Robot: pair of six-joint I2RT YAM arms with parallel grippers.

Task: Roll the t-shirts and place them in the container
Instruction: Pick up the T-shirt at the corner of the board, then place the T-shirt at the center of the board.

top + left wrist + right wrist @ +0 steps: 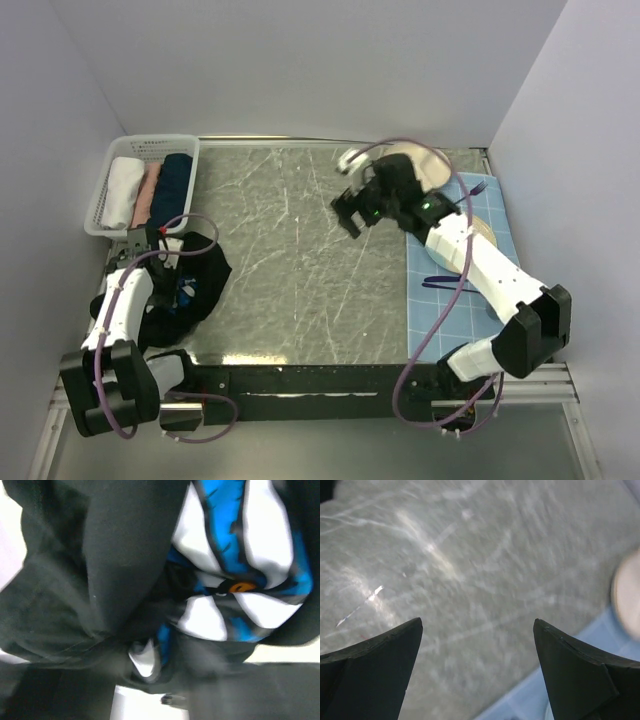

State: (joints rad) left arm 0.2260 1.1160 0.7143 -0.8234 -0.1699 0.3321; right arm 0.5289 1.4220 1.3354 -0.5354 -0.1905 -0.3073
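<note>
The black t-shirt (pixel 195 280) lies bunched at the table's left edge, partly hidden under my left arm. My left gripper (pixel 160 240) sits at its top end and is closing on the cloth. In the left wrist view the black t-shirt (pixel 115 555) fills the frame, its white-and-blue print (pixel 240 580) is close up, and my fingers are blurred at the bottom edge. My right gripper (pixel 350 210) hovers open and empty over the far middle of the table, and also shows in the right wrist view (pixel 477 622). Rolled white (pixel 122 190), pink (pixel 148 190) and navy (pixel 175 185) t-shirts lie in the basket.
A white mesh basket (pixel 150 140) stands at the far left corner. A light-blue gridded mat (pixel 440 300) lies along the right side under my right arm, with beige plates (pixel 430 165) and a dark fork (pixel 475 187) on it. White walls enclose the table.
</note>
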